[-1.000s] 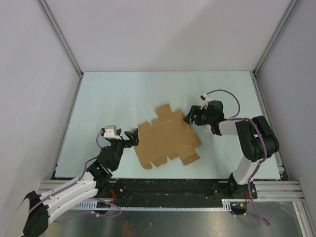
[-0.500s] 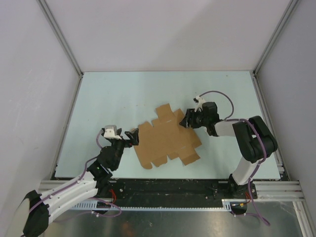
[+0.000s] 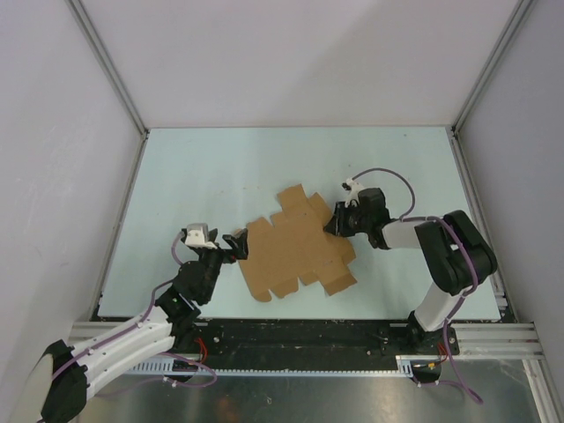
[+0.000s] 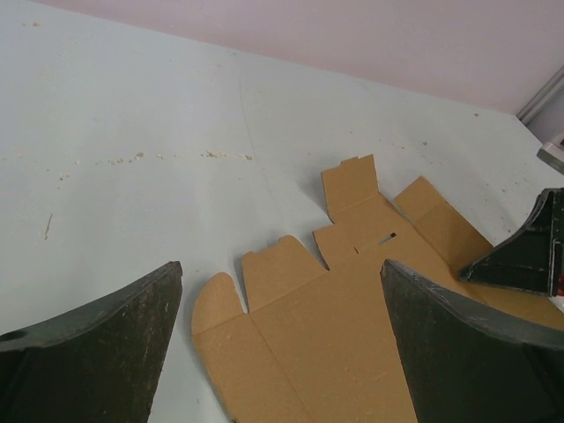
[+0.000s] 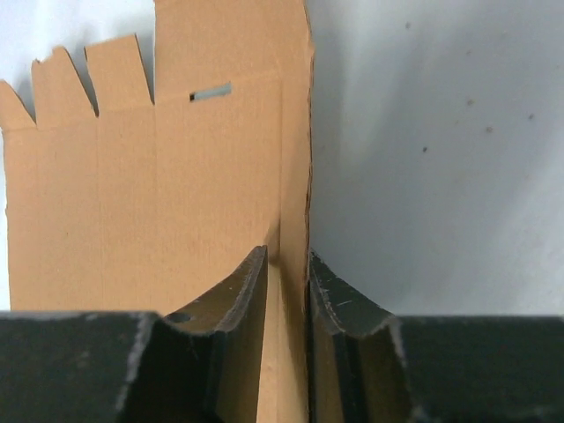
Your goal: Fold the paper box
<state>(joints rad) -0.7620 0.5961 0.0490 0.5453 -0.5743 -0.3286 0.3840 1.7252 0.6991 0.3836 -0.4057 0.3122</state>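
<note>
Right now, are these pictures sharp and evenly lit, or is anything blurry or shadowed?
Top external view: soft, even light, the paper box sharp, faint shadows. Left wrist view: the table and its specks crisp, the left gripper dark at the bottom corners. Right wrist view: the right gripper near-black, the table right of the box shaded grey.

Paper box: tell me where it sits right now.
In the top view the paper box lies unfolded near the middle of the table, with the open left gripper at its left edge and the right gripper pinching its right edge.
</note>
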